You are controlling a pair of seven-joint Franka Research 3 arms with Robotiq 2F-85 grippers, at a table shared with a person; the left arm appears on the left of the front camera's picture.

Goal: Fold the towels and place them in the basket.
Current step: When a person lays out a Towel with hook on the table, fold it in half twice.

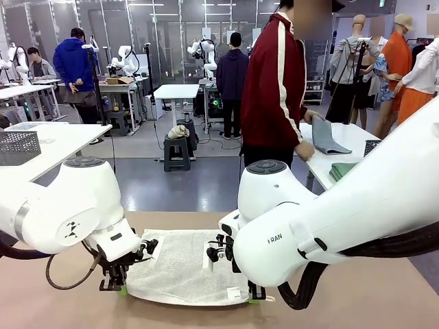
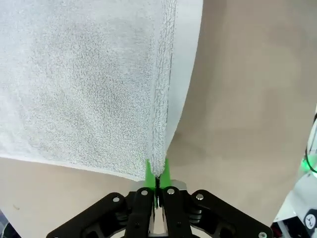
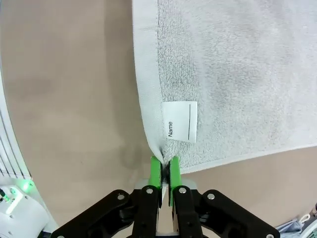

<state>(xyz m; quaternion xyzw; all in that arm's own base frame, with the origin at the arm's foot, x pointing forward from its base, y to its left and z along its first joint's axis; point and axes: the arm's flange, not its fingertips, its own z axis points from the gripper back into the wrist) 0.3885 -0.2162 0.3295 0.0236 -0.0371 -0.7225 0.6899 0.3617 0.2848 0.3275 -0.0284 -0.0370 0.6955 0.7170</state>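
Cream-white towel (image 1: 182, 271) lies spread flat on the tan table (image 1: 384, 301), in the near middle between the two arms; its near edge curves up a little off the surface at both ends.

The left gripper (image 1: 118, 284) stands at the towel's near left corner; in the left wrist view (image 2: 157, 171) its green pads (image 2: 148, 171) are pressed together on the hemmed edge of the towel (image 2: 74, 84), with cloth bunched between them. The right gripper (image 1: 255, 296) stands at the near right corner; in the right wrist view (image 3: 166, 166) its pads (image 3: 156, 171) are likewise clamped tight on the corner of the towel (image 3: 237, 74).

Just beside that corner a white sewn-in label (image 3: 180, 121) reads "Name", with a blank line next to it; in the front view the same label (image 1: 234, 293) is too small to read. The right arm's white shell bears the letters "RAN" (image 1: 274, 238); the rest of the word is turned out of sight. That arm's bulk hides the towel's right edge and most of its own gripper.

At the far side a person (image 1: 274, 82) in a dark red jacket with a white stripe stands turned towards a white side table (image 1: 357, 137) at the far right, one hand (image 1: 304, 149) near a grey cloth (image 1: 329, 137); a folded green cloth (image 1: 341, 170) lies nearer on that table, partly cut off by the arm. A grey perforated bin (image 1: 17, 147) sits on another white table at the far left, cut by the picture's edge.
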